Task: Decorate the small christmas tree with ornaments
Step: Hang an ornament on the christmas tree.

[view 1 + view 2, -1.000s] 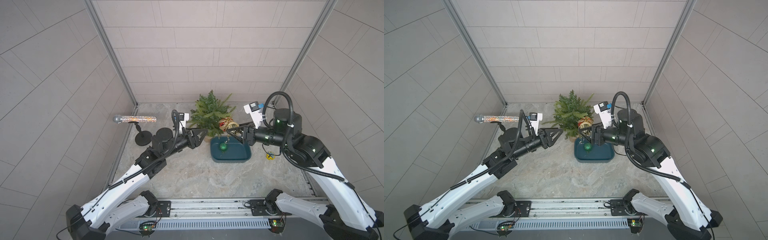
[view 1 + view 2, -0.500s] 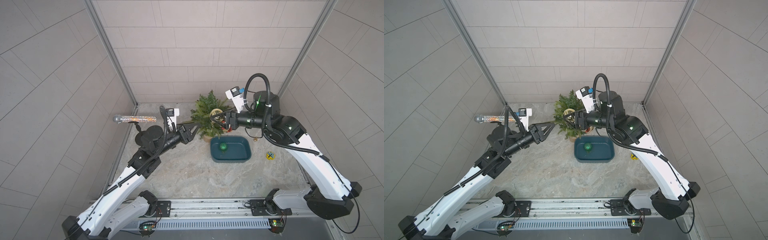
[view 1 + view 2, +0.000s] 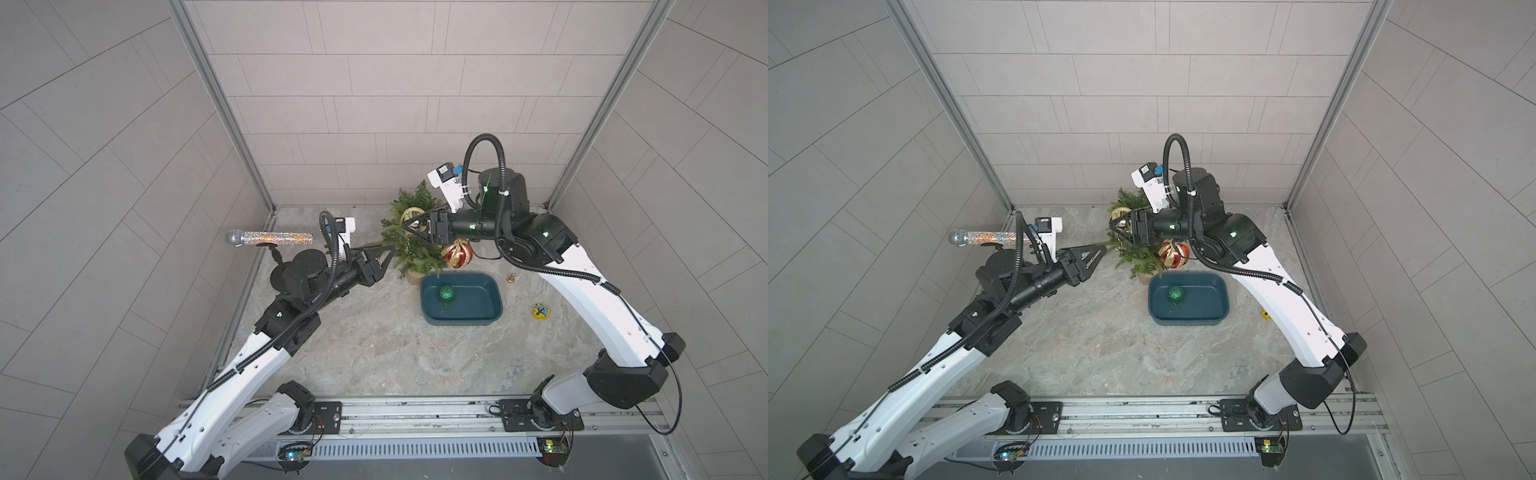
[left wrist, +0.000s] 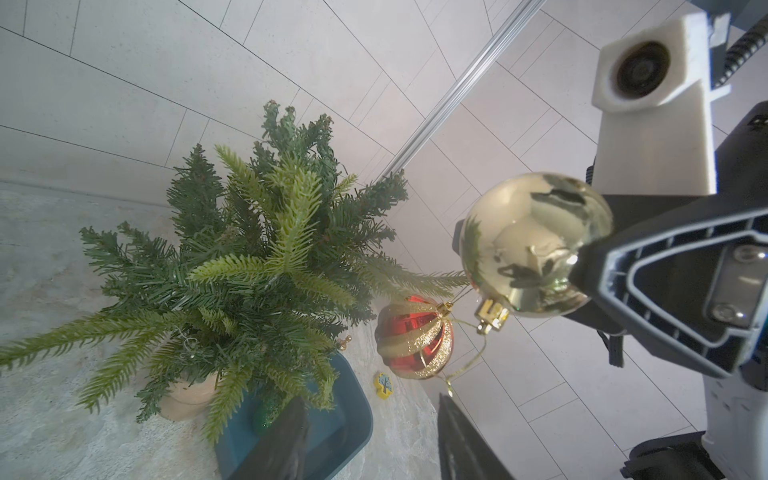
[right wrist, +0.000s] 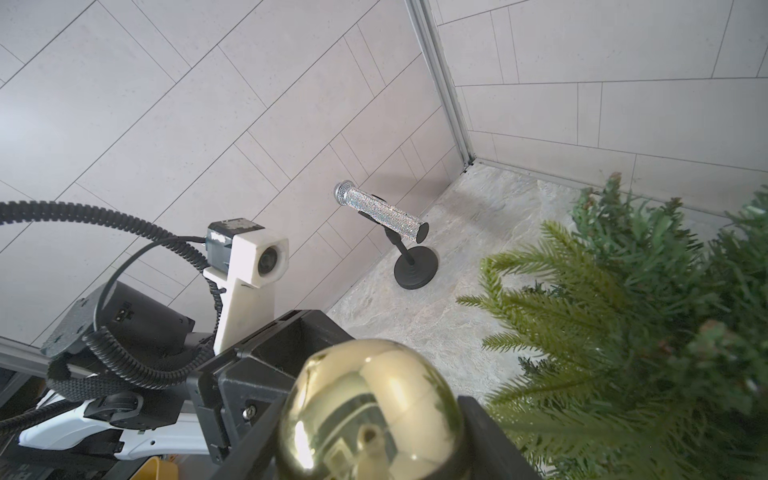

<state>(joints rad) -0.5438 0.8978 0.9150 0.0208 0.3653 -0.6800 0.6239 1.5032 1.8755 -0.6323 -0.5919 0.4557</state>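
Your right hand (image 3: pixel 409 223) has swung from the tray (image 3: pixel 461 322) to the top of the small christmas tree (image 3: pixel 411 253), clamped on the gold ornament (image 3: pixel 409 212). Both top views: counter (image 3: pixel 374 353) open in front, back wall close behind. Left wrist: your left hand (image 4: pixel 370 399) half-spread, empty, beside the branches. Right wrist: microphone (image 5: pixel 380 210) well apart.

Gold ornament (image 5: pixel 370 411) between the right end effector (image 5: pixel 374 432)'s jaws, small christmas tree (image 5: pixel 623 332) just beside, glittery microphone (image 5: pixel 382 210) beyond on the counter (image 5: pixel 457 291).

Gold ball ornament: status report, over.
Right gripper shut on shiny gold ball ornament, at top of small green fir tree. Left gripper open, empty, opposite side. Red-and-gold striped ball hung close by; glittery green ball in teal tray.
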